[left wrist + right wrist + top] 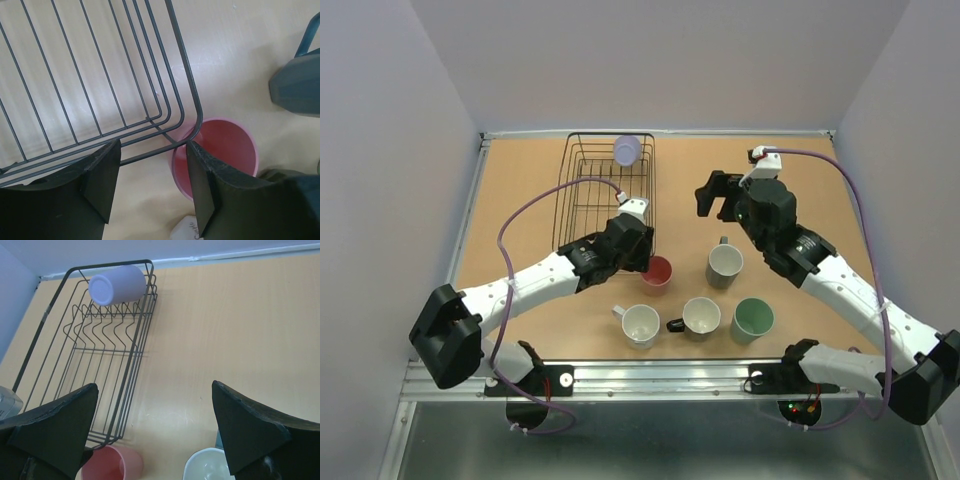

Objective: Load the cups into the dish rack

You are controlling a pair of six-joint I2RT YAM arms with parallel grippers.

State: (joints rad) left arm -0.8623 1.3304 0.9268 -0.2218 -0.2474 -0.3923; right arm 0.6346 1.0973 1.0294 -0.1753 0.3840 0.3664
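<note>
The black wire dish rack (582,195) stands at the back left, with a lavender cup (627,150) lying in its far end; the cup also shows in the right wrist view (119,284). A pink cup (657,271) stands upright at the rack's near right corner. My left gripper (638,255) is open just beside it, its right finger (212,192) at the cup's rim (220,155). A grey cup with white inside (724,265), a white cup (640,324), a black-handled cream cup (701,316) and a mint green cup (753,318) stand on the table. My right gripper (718,195) is open and empty.
The wooden table (800,200) is walled at the back and both sides. The rack's corner wires (192,100) lie right over the pink cup's rim in the left wrist view. The arm bases sit on a metal rail (650,378) at the near edge.
</note>
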